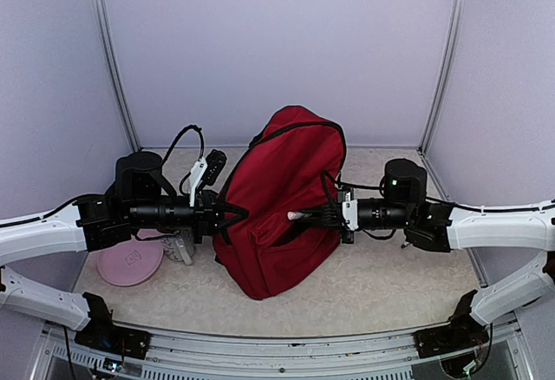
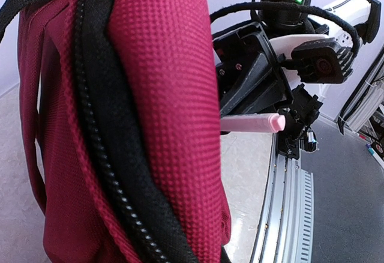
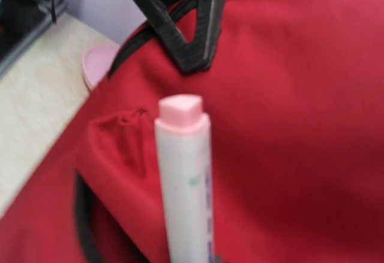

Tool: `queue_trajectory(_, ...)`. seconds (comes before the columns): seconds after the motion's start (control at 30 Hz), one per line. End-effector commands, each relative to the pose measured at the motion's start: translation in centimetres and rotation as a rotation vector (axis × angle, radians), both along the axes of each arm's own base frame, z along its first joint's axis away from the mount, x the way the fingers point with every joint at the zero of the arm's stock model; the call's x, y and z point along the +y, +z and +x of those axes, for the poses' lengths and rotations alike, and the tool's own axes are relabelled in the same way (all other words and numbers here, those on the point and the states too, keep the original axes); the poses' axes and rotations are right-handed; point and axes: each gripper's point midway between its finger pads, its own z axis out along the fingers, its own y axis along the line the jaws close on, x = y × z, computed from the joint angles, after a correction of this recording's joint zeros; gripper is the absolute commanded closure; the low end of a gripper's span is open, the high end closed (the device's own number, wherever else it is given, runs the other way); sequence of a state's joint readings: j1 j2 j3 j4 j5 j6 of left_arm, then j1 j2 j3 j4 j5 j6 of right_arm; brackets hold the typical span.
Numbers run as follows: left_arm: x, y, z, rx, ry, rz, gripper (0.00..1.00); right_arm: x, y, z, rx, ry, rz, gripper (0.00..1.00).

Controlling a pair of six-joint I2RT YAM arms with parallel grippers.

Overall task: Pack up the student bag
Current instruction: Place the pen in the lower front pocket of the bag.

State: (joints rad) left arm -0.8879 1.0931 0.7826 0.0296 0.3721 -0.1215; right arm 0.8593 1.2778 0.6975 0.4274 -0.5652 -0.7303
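Bag point(image 1: 276, 189) upright mid-desk point(image 1: 381, 285), between arms. Long axis: base near, top far, leaning back. Right claw point(image 1: 325, 216) clamped on pen point(image 1: 297, 216), pink cap pointing left at bag's front. Left claw point(image 1: 219, 215) closed at bag's left edge. Zipper teeth point(image 2: 108, 155) legible in left wrist view only; whole bag in top view only.

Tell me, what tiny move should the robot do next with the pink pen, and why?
Probably nudge the right gripper toward the front pocket opening of the student bag, because its pink-tipped pen points at the red fabric but isn't inside yet, while the left gripper holds the bag's edge.
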Motion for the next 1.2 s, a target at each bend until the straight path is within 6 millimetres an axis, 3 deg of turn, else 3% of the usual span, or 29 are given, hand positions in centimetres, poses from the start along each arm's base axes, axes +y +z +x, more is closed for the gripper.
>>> queue_trajectory(0.0,-0.1,2.4,-0.3,-0.057,-0.029,-0.055,0.98,0.6,-0.3,0.9,-0.207,0.016,-0.089,1.0)
queue_trajectory(0.33,0.0,2.6,-0.4,-0.061,-0.029,-0.058,0.98,-2.1,-5.5,4.5,-0.273,-0.096,-0.402,1.0)
queue_trajectory(0.5,-0.1,2.5,-0.5,-0.057,-0.037,-0.06,0.98,-3.4,-6.0,5.7,-0.287,-0.174,-0.463,1.0)
queue_trajectory(0.8,-0.1,2.4,-0.4,-0.055,-0.035,-0.057,0.98,-3.5,-5.4,8.7,-0.167,-0.325,-0.526,1.0)
queue_trajectory(0.87,-0.2,2.4,-0.4,-0.054,-0.035,-0.057,0.98,-3.5,-5.8,8.5,-0.169,-0.312,-0.557,1.0)
queue_trajectory(0.93,-0.2,2.4,-0.4,-0.055,-0.035,-0.058,0.98,-3.4,-6.3,8.1,-0.199,-0.298,-0.579,0.9)
queue_trajectory(1.03,-0.1,2.4,-0.4,-0.057,-0.035,-0.058,0.98,-3.0,-5.7,7.1,-0.239,-0.27,-0.553,0.6)
queue_trajectory(1.17,-0.1,2.5,-0.4,-0.058,-0.032,-0.058,0.98,-2.2,-3.4,5.2,-0.195,-0.217,-0.457,0.48)
